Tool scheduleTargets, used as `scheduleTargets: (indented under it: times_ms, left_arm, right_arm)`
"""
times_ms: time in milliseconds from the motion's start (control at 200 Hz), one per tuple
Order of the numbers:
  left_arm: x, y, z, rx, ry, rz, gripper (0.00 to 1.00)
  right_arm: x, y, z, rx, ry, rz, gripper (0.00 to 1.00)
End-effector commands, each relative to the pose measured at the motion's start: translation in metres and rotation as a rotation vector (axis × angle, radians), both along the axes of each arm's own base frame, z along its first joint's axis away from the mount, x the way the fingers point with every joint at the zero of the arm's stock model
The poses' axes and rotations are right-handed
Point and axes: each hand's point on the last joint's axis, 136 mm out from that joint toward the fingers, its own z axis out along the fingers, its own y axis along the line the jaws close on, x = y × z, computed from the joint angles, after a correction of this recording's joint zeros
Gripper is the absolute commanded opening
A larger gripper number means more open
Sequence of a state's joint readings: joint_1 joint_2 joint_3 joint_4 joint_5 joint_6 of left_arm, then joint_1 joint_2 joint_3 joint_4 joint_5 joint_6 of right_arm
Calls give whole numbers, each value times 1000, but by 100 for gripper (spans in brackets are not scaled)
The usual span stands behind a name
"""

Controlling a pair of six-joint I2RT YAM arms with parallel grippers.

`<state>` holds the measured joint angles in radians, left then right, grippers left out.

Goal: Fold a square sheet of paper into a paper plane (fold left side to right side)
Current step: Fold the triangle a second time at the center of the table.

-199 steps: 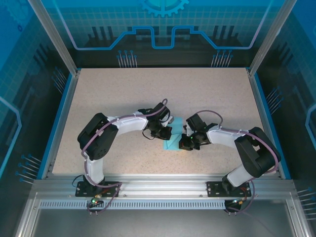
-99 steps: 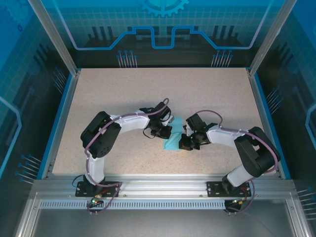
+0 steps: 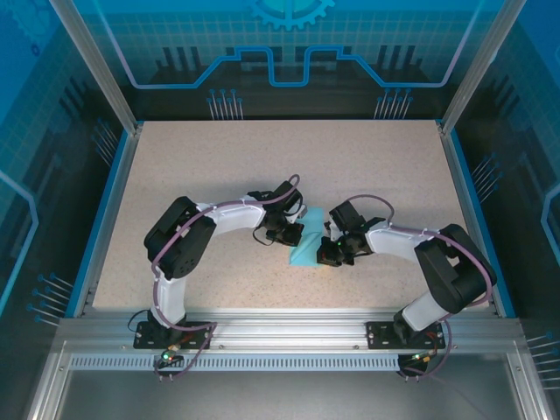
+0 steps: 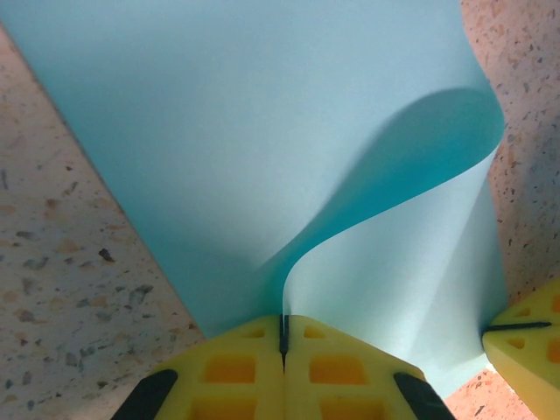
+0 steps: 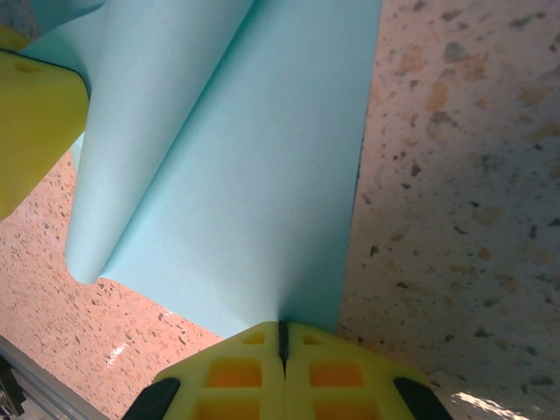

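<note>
The square sheet of paper [image 3: 304,249] is light blue and lies mid-table between the two arms, partly curled over itself. My left gripper [image 4: 283,325] is shut on one edge of the sheet [image 4: 262,131], which rises from its yellow pads in a standing curve. From the top view that gripper [image 3: 290,231] sits at the sheet's left. My right gripper [image 5: 282,331] is shut on the near edge of the sheet [image 5: 245,192], by its right border. In the top view it [image 3: 327,254] is at the sheet's right. No paper plane shape is visible.
The speckled beige tabletop [image 3: 219,166] stretches wide behind and beside the arms. A blue rim [image 3: 112,201] and metal frame posts bound it. One yellow finger of the other gripper [image 4: 525,346] shows close by in the left wrist view.
My left arm has shifted slightly to the right with the sheet's edge, and the paper curls higher. The right arm has hardly moved.
</note>
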<state>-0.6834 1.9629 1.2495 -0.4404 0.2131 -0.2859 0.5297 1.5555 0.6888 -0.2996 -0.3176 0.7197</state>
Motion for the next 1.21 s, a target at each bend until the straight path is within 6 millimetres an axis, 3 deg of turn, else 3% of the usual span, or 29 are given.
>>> scheduleTargets:
  times_ms: [0, 545, 1200]
  left_arm:
    - [7, 6, 2, 28, -16, 2, 6]
    - [8, 6, 19, -5, -77, -3, 7]
    - [5, 9, 3, 23, -44, -5, 8]
  right_arm:
    - [-18, -12, -18, -78, 76, 18, 0]
    - [-19, -13, -19, -86, 80, 19, 0]
    - [-20, -14, -20, -88, 86, 17, 0]
